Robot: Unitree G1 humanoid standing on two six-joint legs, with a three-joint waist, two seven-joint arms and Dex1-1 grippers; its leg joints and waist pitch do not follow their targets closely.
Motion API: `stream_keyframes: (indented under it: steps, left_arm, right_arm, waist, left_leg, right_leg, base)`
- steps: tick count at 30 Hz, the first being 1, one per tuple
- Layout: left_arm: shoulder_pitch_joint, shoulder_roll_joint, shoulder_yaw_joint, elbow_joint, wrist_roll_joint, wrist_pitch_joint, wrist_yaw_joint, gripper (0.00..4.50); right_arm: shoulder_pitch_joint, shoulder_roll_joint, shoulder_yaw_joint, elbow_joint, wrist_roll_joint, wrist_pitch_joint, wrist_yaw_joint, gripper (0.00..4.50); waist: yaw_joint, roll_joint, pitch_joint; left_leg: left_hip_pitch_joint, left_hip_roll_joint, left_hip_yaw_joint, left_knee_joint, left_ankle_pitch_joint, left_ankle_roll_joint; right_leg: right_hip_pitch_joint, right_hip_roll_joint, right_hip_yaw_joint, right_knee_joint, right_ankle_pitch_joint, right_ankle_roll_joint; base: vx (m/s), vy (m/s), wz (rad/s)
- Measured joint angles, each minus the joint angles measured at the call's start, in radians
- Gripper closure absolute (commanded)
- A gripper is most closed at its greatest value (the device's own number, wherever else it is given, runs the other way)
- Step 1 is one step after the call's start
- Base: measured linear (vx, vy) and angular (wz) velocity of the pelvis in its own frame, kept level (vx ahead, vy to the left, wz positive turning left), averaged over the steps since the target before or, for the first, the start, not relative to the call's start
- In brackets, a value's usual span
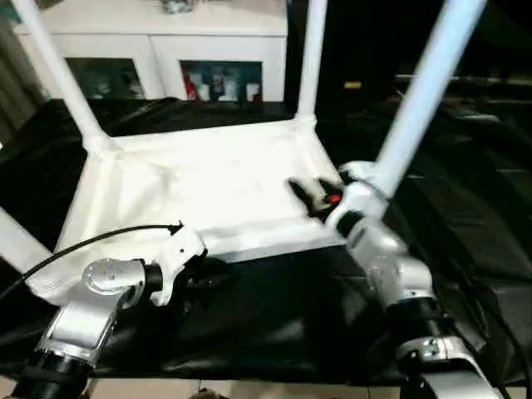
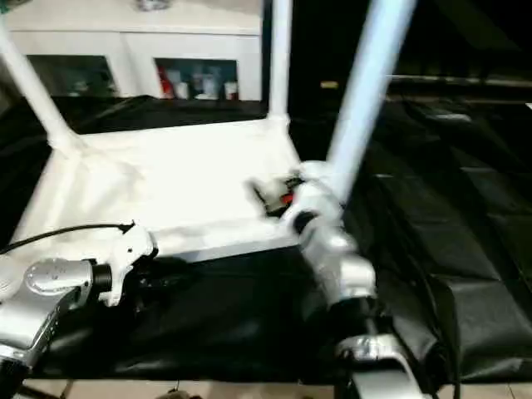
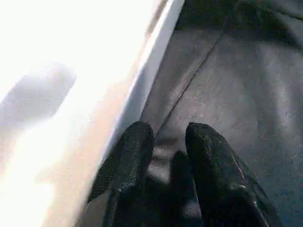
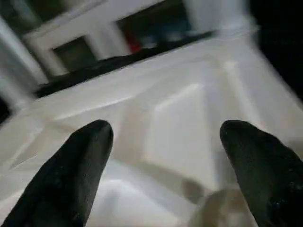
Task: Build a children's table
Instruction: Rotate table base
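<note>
A: From the head views, what do we have?
B: We see the tabletop [image 1: 199,187] lying upside down on the black-covered work table [image 1: 274,324], with white legs [image 1: 424,87] standing up from its corner sockets. Behind it stands the white cabinet [image 1: 158,37]. Our left gripper [image 1: 199,278] sits just off the tabletop's near edge, over the black cover. Our right gripper [image 1: 312,195] hovers above the tabletop's near right corner, beside the leg there.

A: And our left wrist view?
B: The two black fingers [image 3: 130,161] stand a narrow way apart with nothing between them, next to the tabletop's white rim [image 3: 151,66].

A: Our right wrist view?
B: The fingers [image 4: 80,161] are spread wide and hold nothing, pointing across the ribbed underside of the tabletop [image 4: 189,118] toward the cabinet [image 4: 94,33].
</note>
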Motion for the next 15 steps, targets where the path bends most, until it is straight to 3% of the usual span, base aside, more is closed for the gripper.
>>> stream_keyframes:
  steps: [7, 15]
  left_arm:
    - [-0.001, 0.002, -0.002, 0.036, 0.016, -0.043, 0.034, 2.93]
    - [-0.011, -0.007, 0.001, 0.052, 0.012, -0.076, 0.051, 2.93]
  right_arm:
    - [-0.071, -0.116, -0.104, 0.185, -0.012, -0.111, -0.113, 0.46]
    - [-0.100, -0.284, -0.161, 0.307, -0.034, -0.206, -0.113, 0.46]
  waist:
    - [0.027, -0.001, 0.000]
    - [0.019, 0.000, 0.000]
  left_leg:
    - [-0.003, 0.000, 0.001, 0.001, 0.000, 0.000]
    - [-0.005, 0.001, 0.001, 0.003, 0.001, 0.000]
  right_leg:
    - [0.002, -0.001, 0.000, 0.000, -0.001, 0.001]
    - [0.000, 0.000, 0.000, 0.001, -0.002, 0.003]
  base:
    - [0.000, 0.000, 0.00]
    - [0.000, 0.000, 0.00]
